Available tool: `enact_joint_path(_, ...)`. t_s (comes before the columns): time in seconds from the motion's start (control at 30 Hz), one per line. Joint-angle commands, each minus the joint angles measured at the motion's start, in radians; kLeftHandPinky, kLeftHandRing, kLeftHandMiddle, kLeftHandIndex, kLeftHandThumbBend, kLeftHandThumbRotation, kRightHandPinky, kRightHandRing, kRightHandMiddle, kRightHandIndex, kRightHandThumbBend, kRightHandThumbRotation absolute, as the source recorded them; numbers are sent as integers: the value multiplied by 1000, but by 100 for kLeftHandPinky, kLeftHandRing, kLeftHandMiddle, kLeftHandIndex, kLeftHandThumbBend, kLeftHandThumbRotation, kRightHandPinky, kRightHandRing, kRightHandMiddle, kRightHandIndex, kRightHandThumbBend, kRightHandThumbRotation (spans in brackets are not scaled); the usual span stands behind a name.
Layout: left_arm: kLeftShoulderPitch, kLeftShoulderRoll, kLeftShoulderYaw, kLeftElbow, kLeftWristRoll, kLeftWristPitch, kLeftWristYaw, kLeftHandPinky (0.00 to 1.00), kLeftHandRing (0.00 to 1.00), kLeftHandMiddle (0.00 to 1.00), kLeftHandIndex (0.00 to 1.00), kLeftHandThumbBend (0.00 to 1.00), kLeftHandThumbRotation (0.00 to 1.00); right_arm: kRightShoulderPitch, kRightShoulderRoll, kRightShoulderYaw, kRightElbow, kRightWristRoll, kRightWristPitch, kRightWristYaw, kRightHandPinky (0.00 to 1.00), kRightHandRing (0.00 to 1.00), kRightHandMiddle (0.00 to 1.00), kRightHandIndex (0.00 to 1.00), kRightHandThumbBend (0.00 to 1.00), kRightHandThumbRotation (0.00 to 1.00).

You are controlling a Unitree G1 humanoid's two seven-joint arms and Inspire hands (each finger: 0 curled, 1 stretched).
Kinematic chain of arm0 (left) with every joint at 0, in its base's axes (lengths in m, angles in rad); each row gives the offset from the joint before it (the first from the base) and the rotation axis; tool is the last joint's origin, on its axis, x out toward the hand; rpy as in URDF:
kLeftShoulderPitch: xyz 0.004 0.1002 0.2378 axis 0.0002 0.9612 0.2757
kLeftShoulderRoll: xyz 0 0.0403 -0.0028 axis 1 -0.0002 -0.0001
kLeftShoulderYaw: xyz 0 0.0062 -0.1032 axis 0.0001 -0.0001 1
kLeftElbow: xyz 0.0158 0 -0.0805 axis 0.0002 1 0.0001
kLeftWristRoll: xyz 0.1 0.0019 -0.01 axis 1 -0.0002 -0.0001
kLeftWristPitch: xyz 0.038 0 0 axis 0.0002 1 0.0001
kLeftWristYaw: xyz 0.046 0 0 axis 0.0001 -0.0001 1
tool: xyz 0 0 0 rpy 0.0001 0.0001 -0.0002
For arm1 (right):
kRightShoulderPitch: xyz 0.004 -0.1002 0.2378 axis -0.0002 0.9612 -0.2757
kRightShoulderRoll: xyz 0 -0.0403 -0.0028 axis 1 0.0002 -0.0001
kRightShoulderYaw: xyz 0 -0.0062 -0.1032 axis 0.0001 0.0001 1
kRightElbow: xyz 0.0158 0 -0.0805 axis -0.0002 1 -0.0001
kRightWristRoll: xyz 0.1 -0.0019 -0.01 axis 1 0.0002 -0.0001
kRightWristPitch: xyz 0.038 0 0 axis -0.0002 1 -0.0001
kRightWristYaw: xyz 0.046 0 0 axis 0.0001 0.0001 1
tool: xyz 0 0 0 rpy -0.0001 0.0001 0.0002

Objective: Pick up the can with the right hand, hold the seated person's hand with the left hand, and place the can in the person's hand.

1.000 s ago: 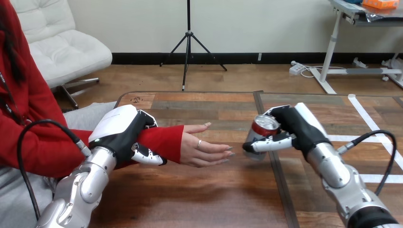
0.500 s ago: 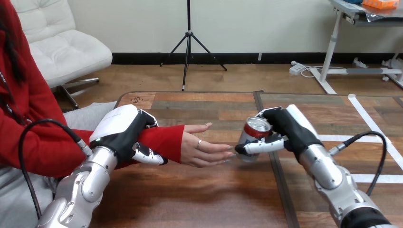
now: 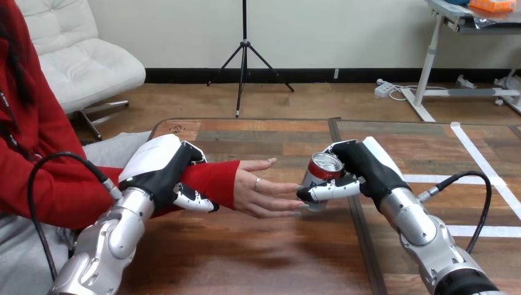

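Over near tabletop [image 3: 246, 261], L robot hand [image 3: 161, 175] clamps round person's wrist [image 3: 210, 181], red sleeve. Just past it, person's hand [image 3: 264, 192] lies open. R robot hand [image 3: 364, 171] grasps can [image 3: 319, 179], upright, at the fingertips. We'd slide can over palm, level, set it down, then release R.

The near part of the worktop [image 3: 246, 258] lay bare between the two arms, and the far strip beyond the hands was bare too. Across the middle the person's hand [image 3: 261, 193] reached in from the left, palm open, its wrist [image 3: 218, 181] clasped by the left hand [image 3: 156, 169]. The can [image 3: 319, 178], gripped in the right hand [image 3: 365, 169], stood right at the person's fingertips, leaving no gap there. Right of the right arm the worktop was free.
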Motion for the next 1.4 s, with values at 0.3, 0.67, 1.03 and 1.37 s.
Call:
enact_joint_path(0.3,-371,-167,-19,-87,-72,-79,55,21,27,35,37,60,0,-269,16,-1,-200,4,-45,8,31,35,42,43,79,0)
enact_joint_path(0.67,-367,-176,-20,-103,-74,-75,51,21,27,35,37,60,0,-267,15,-7,-228,8,-54,15,30,34,41,43,79,0)
enact_joint_path(1.03,-366,-181,-21,-112,-74,-78,51,21,26,35,36,58,0,-266,10,-11,-255,14,-65,29,28,33,42,43,79,0)
enact_joint_path(1.37,-366,-187,-18,-120,-81,-80,47,21,27,35,36,58,0,-264,7,-12,-288,17,-70,43,29,35,43,43,78,0)
